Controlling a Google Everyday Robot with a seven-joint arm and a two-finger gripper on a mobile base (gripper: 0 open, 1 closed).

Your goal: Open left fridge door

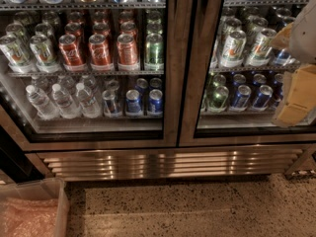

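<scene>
Closest in, at the right edge: the gripper [296,95], a tan blurred shape with a white arm section [305,36] above it. It hangs in front of the right door [247,68], overlapping that door's outer side. It is open; cannot tell whether it touches the glass. It is well apart from the left door.

Floor [197,206]: speckled stone, bare across the middle and right in front of the fridge. Lower left corner holds a clear-sided bin [61,206] with pinkish lining, its rim near the fridge base.

Above the floor, a ribbed steel grille [168,163] runs along the base beneath both doors.

The left fridge door [94,78] fills the left and centre of the view, lying shut in line with its neighbour. Its wide brushed-steel upright meets the right door's frame at a dark vertical seam [185,63], the two edges just beside each other.

Behind its glass: red cans [100,51] on the middle shelf, water bottles [61,101] and a few blue cans [143,101] on the shelf beneath. Behind the right door's glass: green-white cans [233,48] above darker blue ones [252,97].
</scene>
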